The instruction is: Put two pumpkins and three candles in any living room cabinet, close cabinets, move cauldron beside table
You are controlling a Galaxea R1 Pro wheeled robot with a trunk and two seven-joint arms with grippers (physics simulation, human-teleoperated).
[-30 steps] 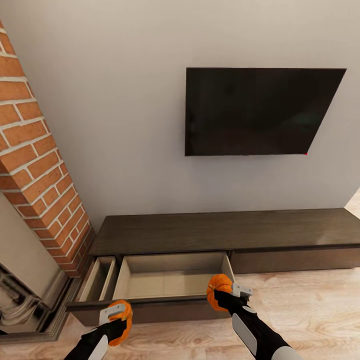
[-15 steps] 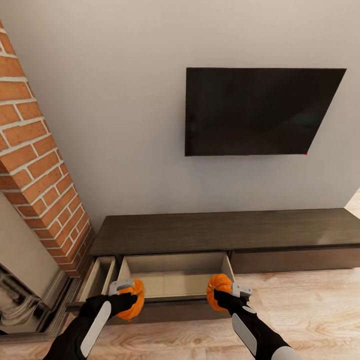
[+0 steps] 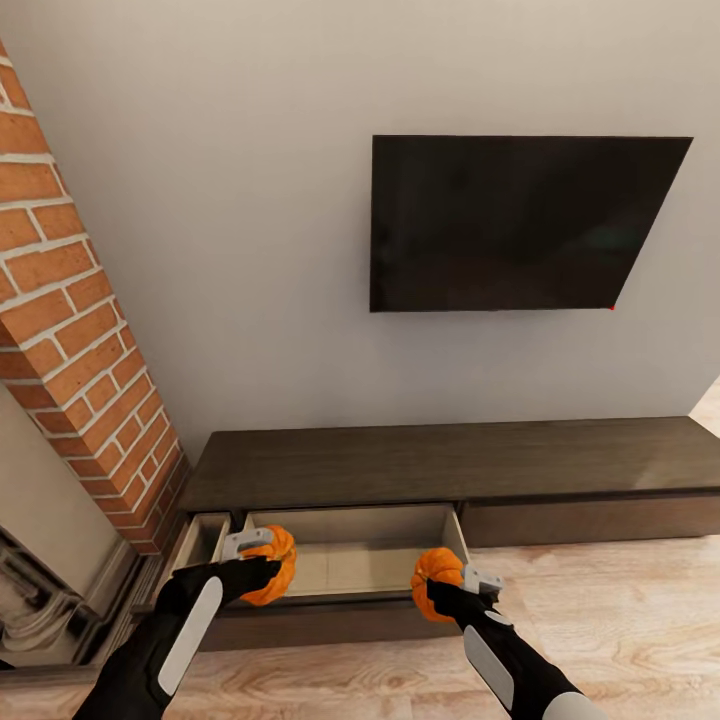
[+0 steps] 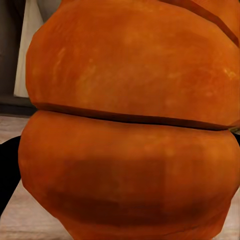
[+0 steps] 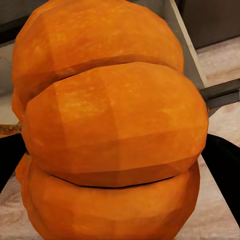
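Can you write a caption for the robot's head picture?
Each hand, left and right, holds a pumpkin over the open cabinet drawer.

Even, soft rendered light, faint shadow inside the open drawer [image 3: 345, 565], wide-angle stretching toward head view edges, wrist views blurry close-ups

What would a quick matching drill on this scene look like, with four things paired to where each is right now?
Things:
1. left pumpkin
2. right pumpkin
3. TV
4. brick column

Places:
A. mounted on the wall above the cabinet
B. left of the cabinet
C. in the left gripper, over the open drawer
D. in the right gripper, at the drawer's right front corner

Pairs: 1-C, 2-D, 3-A, 4-B
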